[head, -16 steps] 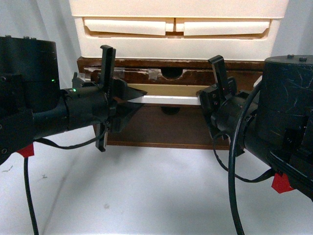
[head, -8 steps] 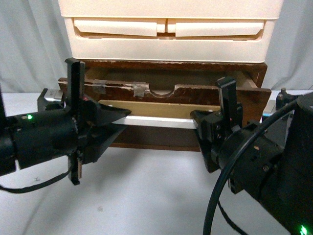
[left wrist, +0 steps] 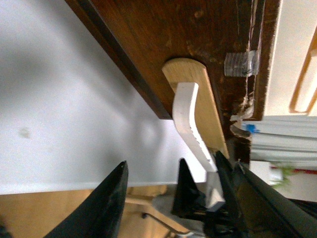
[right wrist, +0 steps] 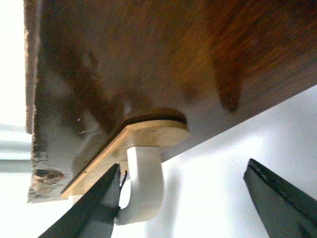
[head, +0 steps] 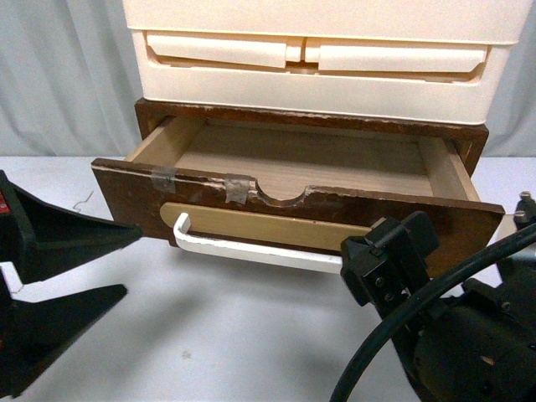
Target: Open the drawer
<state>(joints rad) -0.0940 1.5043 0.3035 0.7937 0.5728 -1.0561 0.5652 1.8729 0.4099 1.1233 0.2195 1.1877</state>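
L gripper [head: 130,260], lower left of frame: fingers spread, empty, apart from the handle [head: 251,249] L end. R gripper [right wrist: 183,166], lower right: also spread, empty, one finger just beside the handle's R end, so the nearer arm. Handle runs left-right across frame centre. Behind it the drawer [head: 335,226] sits mid-frame, pulled well out under the cream plastic drawers [head: 310,75]; task looks about done.

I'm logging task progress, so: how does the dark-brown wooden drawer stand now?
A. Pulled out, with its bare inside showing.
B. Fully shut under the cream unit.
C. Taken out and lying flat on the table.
A: the drawer has its front well forward of the cream unit above. Its bare wooden floor shows behind the notched top edge.
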